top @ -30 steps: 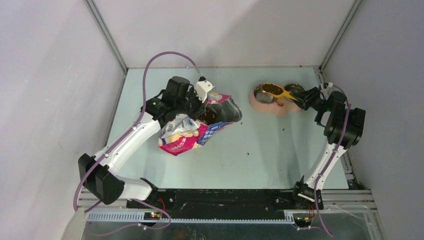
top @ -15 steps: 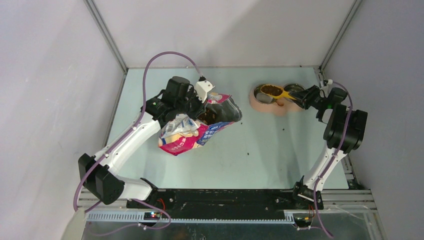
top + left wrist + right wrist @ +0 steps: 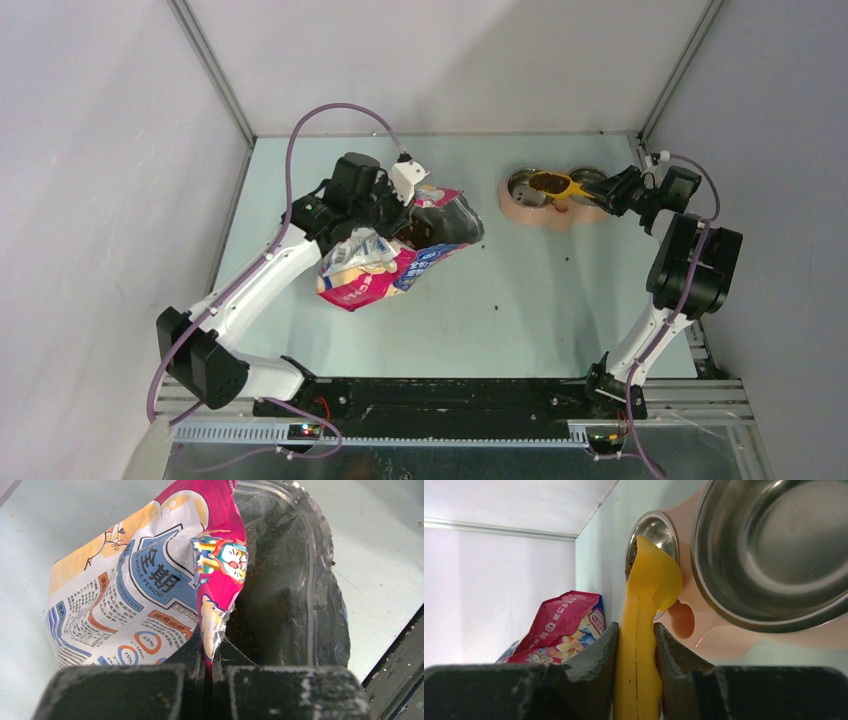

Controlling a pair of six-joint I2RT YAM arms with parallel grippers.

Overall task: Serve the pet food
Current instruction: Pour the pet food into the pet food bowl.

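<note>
meanwhile the right arm's wrist has swung out toward 2 o'clock over the last second. the yellow scoop [image 3: 567, 186] now lies nearly along the 3-to-9 line rather than slanting, and its head has stayed over the left bowl [image 3: 520, 191] of the pink feeder [image 3: 535, 214]. the right gripper [image 3: 636, 650] is partly closed, clamping the scoop's handle between both fingers. the pet food [image 3: 548, 182] is a dark heap in the scoop head, mostly not yet poured. the wrist view shows the scoop on edge over that bowl, so i judge the tipping has started. the right bowl [image 3: 774, 550] is bare steel. at 9 o'clock the left gripper [image 3: 209, 655] has not moved, pinched fully shut on the torn lip of the bag [image 3: 150, 580] and holding its mouth open.
</note>
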